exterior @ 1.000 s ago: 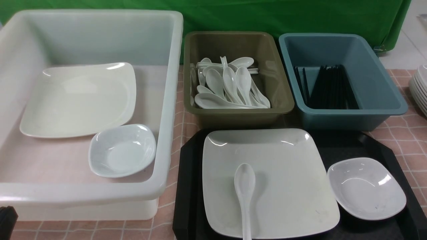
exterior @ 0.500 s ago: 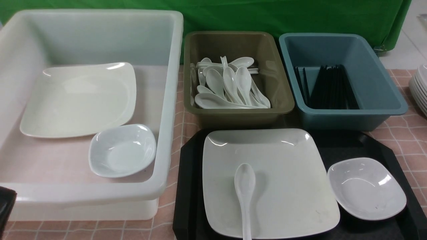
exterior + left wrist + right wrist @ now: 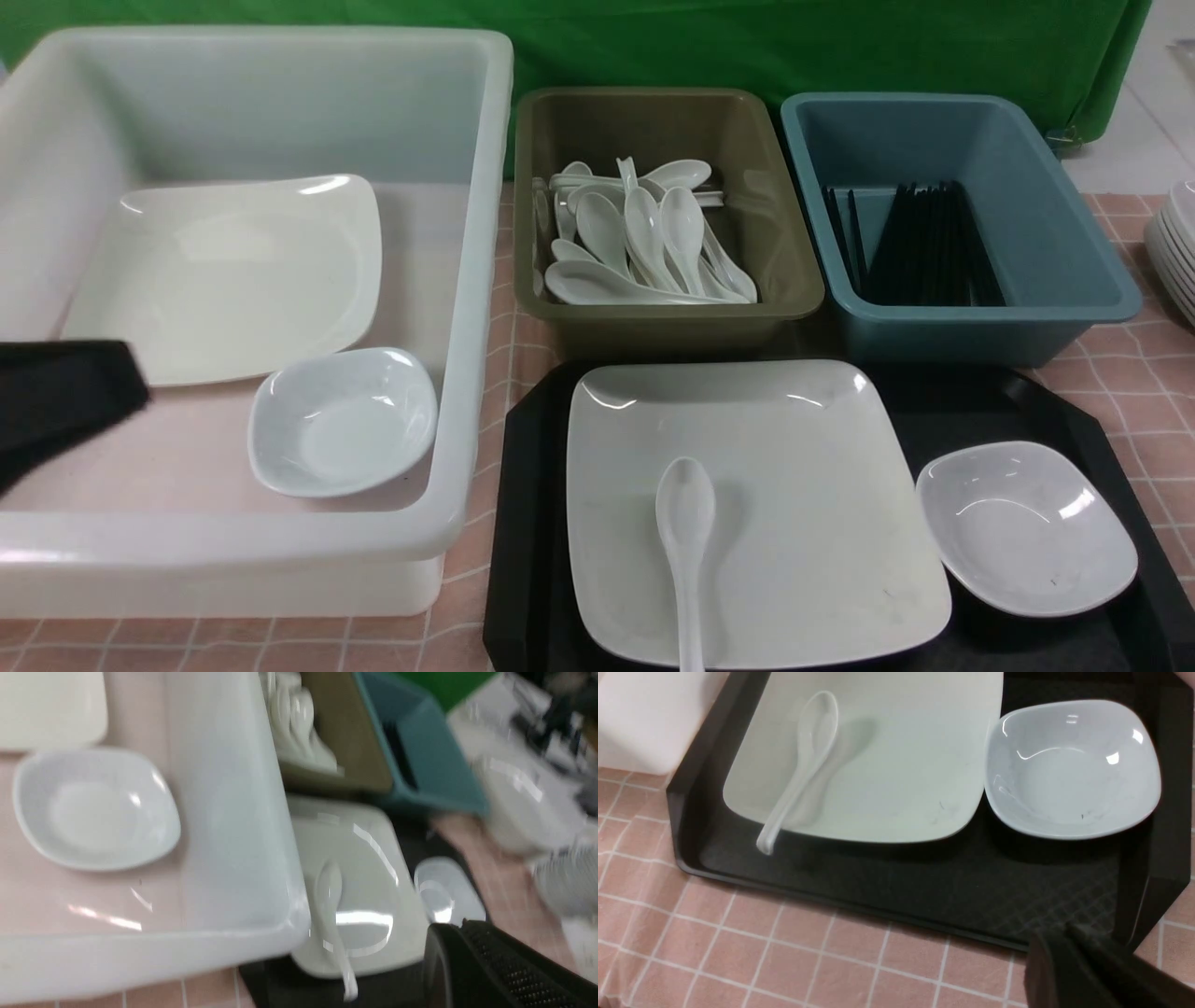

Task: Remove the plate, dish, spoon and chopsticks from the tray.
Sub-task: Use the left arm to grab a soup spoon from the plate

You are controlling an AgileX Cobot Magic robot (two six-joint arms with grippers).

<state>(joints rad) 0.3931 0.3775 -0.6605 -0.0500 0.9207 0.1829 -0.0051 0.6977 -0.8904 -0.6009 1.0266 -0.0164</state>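
Observation:
The black tray [image 3: 532, 523] lies front right and carries the large white plate [image 3: 794, 485]. The spoon [image 3: 684, 523] rests on the plate, its handle pointing toward me. The small dish [image 3: 1027, 527] sits on the tray right of the plate. No chopsticks show on the tray. My left gripper [image 3: 56, 401] hangs over the left part of the white tub, shut and empty [image 3: 462, 926]. My right gripper [image 3: 1064, 933] is out of the front view. It hovers at the tray's near rim [image 3: 901, 877] below the dish [image 3: 1073, 770], fingers together, holding nothing.
A big white tub [image 3: 467, 280] at the left holds a creamy plate [image 3: 224, 280] and a bluish small dish [image 3: 341, 420]. Behind the tray stand an olive bin [image 3: 653, 322] of spoons and a blue bin [image 3: 1027, 317] of black chopsticks. Stacked white dishes [image 3: 1178, 247] sit far right.
My left gripper has risen from the bottom left corner to over the tub's left side. Nothing on the tray has moved.

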